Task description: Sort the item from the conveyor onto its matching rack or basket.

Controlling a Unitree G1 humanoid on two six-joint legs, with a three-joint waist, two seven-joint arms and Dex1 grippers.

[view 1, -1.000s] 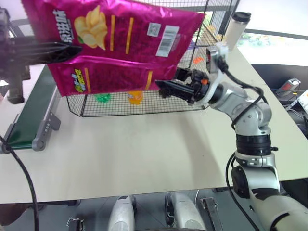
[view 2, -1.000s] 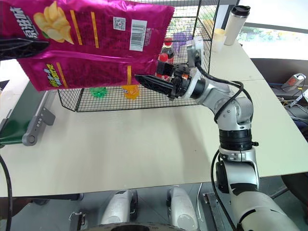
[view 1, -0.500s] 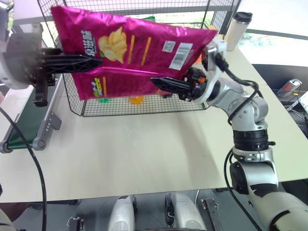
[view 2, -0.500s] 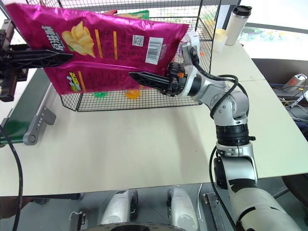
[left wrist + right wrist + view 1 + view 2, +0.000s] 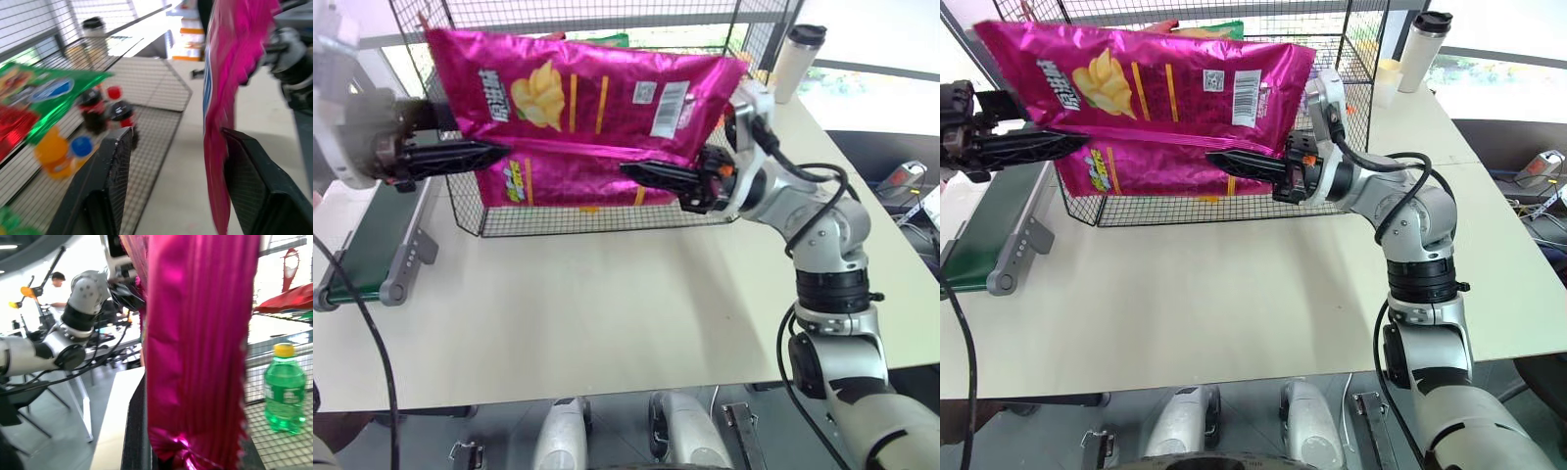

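The item, a glossy magenta-pink crisp bag (image 5: 597,108), hangs lengthwise in the air in front of the black wire-mesh rack (image 5: 607,213). My right gripper (image 5: 641,173) is shut on the bag's lower right part; in the right wrist view the bag (image 5: 195,333) sits pinched between its fingers. At the bag's left end is my left gripper (image 5: 494,149), which stands open. In the left wrist view its fingers (image 5: 115,166) are spread wide, and the bag (image 5: 220,112) hangs beside one of them. The dark green conveyor (image 5: 367,245) runs along the table's left edge.
Inside the rack are cola bottles (image 5: 110,110), an orange bottle (image 5: 54,154), a green bottle (image 5: 283,387), and green (image 5: 49,93) and red crisp bags. A white tumbler (image 5: 796,59) stands at the back right. The pale table (image 5: 607,313) lies in front.
My right gripper has shut on the bag's lower right part. The left gripper has let go of the bag's left end and opened. The bag has come lower, in front of the rack.
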